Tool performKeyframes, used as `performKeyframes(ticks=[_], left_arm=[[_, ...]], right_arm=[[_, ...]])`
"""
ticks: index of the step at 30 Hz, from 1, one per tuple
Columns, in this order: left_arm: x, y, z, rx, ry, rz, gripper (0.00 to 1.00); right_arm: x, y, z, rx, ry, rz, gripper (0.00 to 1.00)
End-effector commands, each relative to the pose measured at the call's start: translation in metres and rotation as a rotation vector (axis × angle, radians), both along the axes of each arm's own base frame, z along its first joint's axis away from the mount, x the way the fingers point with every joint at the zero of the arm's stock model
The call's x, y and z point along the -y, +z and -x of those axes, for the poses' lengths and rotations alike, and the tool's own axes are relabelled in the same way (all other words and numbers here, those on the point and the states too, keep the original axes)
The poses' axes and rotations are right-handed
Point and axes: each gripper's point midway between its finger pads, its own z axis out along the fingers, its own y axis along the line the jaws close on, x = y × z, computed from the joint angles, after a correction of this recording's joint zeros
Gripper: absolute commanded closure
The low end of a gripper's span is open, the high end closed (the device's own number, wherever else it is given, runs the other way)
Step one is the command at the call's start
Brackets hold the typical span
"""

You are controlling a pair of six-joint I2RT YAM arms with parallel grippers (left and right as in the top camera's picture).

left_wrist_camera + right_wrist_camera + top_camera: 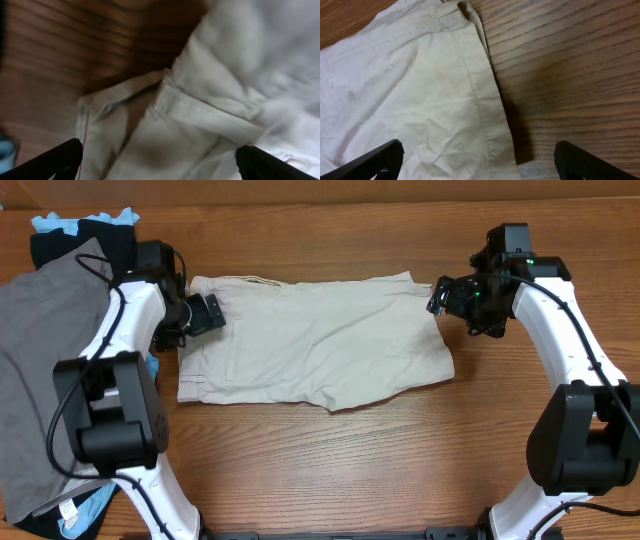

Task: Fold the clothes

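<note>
Your shorts (pixel 310 340) lie flat on the desk (pixel 350 470), long side running from arm to arm. Your left gripper (pixel 205 314) is over one end, maybe the waist; that view is blurry. Your right gripper (pixel 438 296) is by the other end. Both are wide open, holding nothing. The desk has room in front.

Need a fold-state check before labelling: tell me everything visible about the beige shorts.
The shorts are light beige, cotton-looking woven cloth, mildly wrinkled, lying flat and sideways on the wooden table. Stitched hem edge sits by the right gripper, the other end with seamed folds under the left gripper. Both grippers are open; neither holds it.
</note>
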Motion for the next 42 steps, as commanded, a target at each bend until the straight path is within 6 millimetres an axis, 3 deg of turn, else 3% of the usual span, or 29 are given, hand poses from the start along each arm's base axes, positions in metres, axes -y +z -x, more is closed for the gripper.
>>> performKeyframes(ticks=[1, 7, 13, 15, 18, 20, 21, 22, 25, 26, 30, 33, 38, 42], left_arm=[[-0.007, -0.026, 0.009, -0.054, -0.063, 0.007, 0.00], [-0.027, -0.034, 0.014, -0.071, -0.086, -0.008, 0.00], [-0.029, -0.033, 0.015, -0.058, -0.171, 0.008, 0.00], [-0.029, -0.033, 0.014, -0.055, -0.177, 0.007, 0.05], [-0.025, -0.034, 0.012, -0.051, -0.186, 0.006, 0.22], [-0.022, -0.035, 0.011, -0.049, -0.194, 0.002, 0.59], [-0.021, -0.035, 0.011, -0.051, -0.195, -0.001, 0.73], [-0.022, -0.035, 0.012, -0.051, -0.196, -0.004, 0.81], [-0.021, -0.036, 0.014, -0.064, -0.173, 0.003, 0.96], [-0.021, -0.037, 0.015, -0.068, -0.160, 0.005, 0.96], [-0.020, -0.035, 0.016, -0.072, -0.133, 0.013, 0.96], [-0.019, -0.023, 0.015, -0.076, -0.134, 0.019, 0.96], [-0.020, 0.025, 0.005, -0.078, -0.136, 0.023, 0.96], [-0.008, 0.077, -0.008, -0.030, -0.166, 0.064, 0.96]], right_arm=[[0.001, 0.007, -0.005, 0.022, 0.004, 0.002, 0.00], [0.001, 0.008, -0.006, 0.023, 0.005, 0.001, 0.00], [0.000, 0.008, -0.006, 0.023, 0.007, 0.001, 0.00], [-0.001, 0.008, -0.006, 0.024, 0.009, 0.001, 0.00], [-0.001, 0.008, -0.006, 0.024, 0.009, 0.001, 0.02], [-0.001, 0.007, -0.005, 0.023, 0.009, 0.001, 0.09], [-0.001, 0.008, -0.005, 0.022, 0.009, 0.001, 0.16], [-0.001, 0.007, -0.005, 0.022, 0.009, 0.001, 0.20], [-0.003, 0.008, -0.005, 0.021, 0.013, -0.011, 0.33], [-0.004, 0.008, -0.004, 0.020, 0.015, -0.018, 0.39], [-0.012, 0.010, -0.002, 0.014, 0.028, -0.064, 0.76], [-0.019, 0.011, 0.000, 0.007, 0.039, -0.105, 0.96], [-0.039, 0.004, 0.007, -0.006, 0.087, -0.148, 0.96], [-0.057, -0.018, 0.013, -0.006, 0.125, -0.160, 0.96]])
